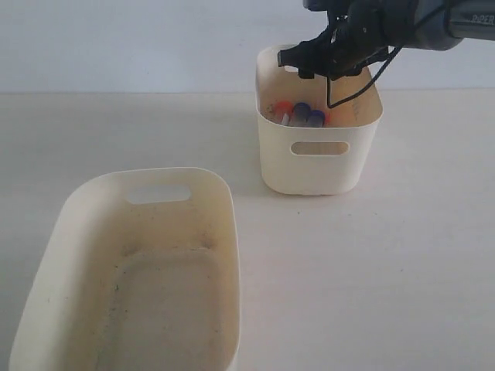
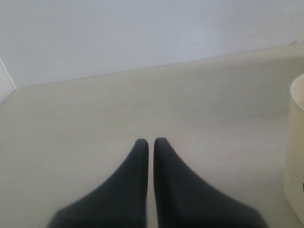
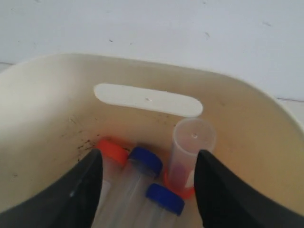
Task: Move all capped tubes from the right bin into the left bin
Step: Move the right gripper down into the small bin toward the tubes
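Right hand [image 1: 325, 71] spread wide over the tubes [image 1: 302, 114] in the right bin [image 1: 317, 166]

We see its two fingers well apart and holding nothing, poised just inside the bin's open top. Straight below the gap lie three tubes side by side, showing an orange cap [image 3: 112, 148] and two blue caps [image 3: 146, 161]. Their long bodies run from the wrist camera toward the wall with the handle slot [image 3: 147, 99], so the fingers would close across their width. A fourth tube [image 3: 192, 137] stands cap-down, close to one finger.

This hand is by far the nearer. The left hand [image 2: 151, 141], pressed shut and empty, hovers over bare counter [image 2: 95, 118] and does not show in the exterior view. The left bin [image 1: 93, 224] sits at the front of the counter, well apart, with no tube showing in it.

The picture's bottom edge cuts off the tubes' lower ends, so we cannot tell whether more lie beneath, or whether they lean or lie flat.
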`<state>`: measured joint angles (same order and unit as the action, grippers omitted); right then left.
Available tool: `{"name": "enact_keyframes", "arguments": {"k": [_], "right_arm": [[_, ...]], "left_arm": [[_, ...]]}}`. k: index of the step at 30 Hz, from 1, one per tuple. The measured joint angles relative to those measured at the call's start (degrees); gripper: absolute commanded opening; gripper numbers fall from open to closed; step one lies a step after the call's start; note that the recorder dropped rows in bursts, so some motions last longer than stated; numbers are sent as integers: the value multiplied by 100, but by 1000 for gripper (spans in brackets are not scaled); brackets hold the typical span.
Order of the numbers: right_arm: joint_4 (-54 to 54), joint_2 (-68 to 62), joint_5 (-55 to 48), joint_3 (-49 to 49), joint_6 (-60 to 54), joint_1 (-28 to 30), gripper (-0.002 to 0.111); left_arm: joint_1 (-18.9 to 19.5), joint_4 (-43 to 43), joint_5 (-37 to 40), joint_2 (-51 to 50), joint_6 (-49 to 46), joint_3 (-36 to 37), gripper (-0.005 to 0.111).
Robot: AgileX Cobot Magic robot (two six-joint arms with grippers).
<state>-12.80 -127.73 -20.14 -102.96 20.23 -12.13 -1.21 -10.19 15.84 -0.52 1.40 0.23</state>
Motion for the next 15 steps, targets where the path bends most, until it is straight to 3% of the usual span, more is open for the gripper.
{"name": "enact_keyframes", "arguments": {"k": [12,15], "right_arm": [[-329,-310,303,-30,547,0,55],[-413,-359,474,-57,605,7,50]], "left_arm": [[0,0,0,0,0,0,4],[0,0,0,0,0,0,4]]}}
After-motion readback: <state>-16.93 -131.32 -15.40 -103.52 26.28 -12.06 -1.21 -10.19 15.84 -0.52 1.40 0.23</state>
